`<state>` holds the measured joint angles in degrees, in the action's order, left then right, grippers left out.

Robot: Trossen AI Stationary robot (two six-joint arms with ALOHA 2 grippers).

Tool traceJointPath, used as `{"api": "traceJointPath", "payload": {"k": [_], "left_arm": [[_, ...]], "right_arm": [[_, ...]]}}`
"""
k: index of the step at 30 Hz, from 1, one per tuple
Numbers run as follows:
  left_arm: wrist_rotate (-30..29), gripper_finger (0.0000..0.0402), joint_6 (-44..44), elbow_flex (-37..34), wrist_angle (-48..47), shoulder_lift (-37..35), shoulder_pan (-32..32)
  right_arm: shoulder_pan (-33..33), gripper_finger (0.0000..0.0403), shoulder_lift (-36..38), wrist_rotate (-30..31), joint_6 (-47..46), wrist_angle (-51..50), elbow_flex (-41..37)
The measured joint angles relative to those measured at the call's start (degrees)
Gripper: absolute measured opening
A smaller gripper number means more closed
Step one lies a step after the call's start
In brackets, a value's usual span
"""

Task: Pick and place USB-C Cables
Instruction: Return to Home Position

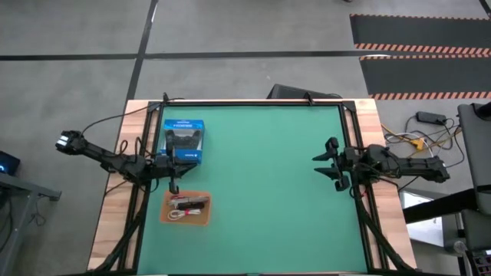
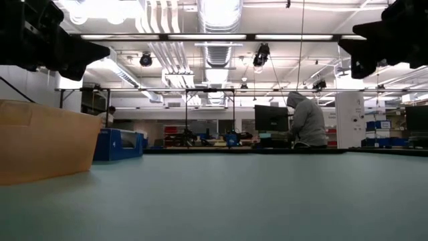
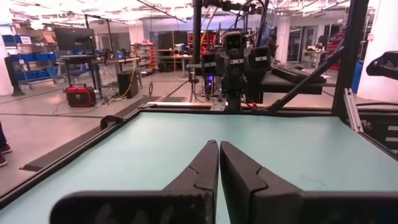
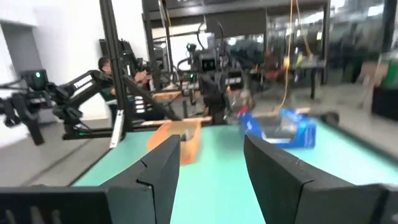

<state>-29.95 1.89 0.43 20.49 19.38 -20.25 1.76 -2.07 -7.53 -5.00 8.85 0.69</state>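
A blue box (image 1: 183, 141) lies near an orange tray (image 1: 203, 219) on the green table (image 1: 268, 192).

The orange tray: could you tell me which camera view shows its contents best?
The high view: it looks straight down into the tray, cables visible inside. The low view shows only its side wall; the right wrist view, its far-off outside; the left wrist view, nothing.

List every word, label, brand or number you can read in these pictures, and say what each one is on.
No text can be read in any view.
On the blue box: pale print around the controller picture, too small in the high view and blurred in the right wrist view.
On the floor mats: orange-and-white warning stripes only, no lettering.
On the orange tray: no marking shows.
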Motion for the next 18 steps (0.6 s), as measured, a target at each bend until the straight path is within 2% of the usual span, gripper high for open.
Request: {"api": "traceJointPath", "payload": {"k": [4, 18], "left_arm": [[0.0, 0.0001, 0.0, 0.0, 0.0, 0.3, 0.0], [0.0, 0.0001, 0.0, -0.1, 0.0, 2.4, 0.0]], "right_arm": [[0.0, 0.0169, -1.1, 0.0, -4.0, -0.4, 0.0], [0.0, 0.0166, -2.2, 0.0, -4.0, -1.3, 0.0]]}}
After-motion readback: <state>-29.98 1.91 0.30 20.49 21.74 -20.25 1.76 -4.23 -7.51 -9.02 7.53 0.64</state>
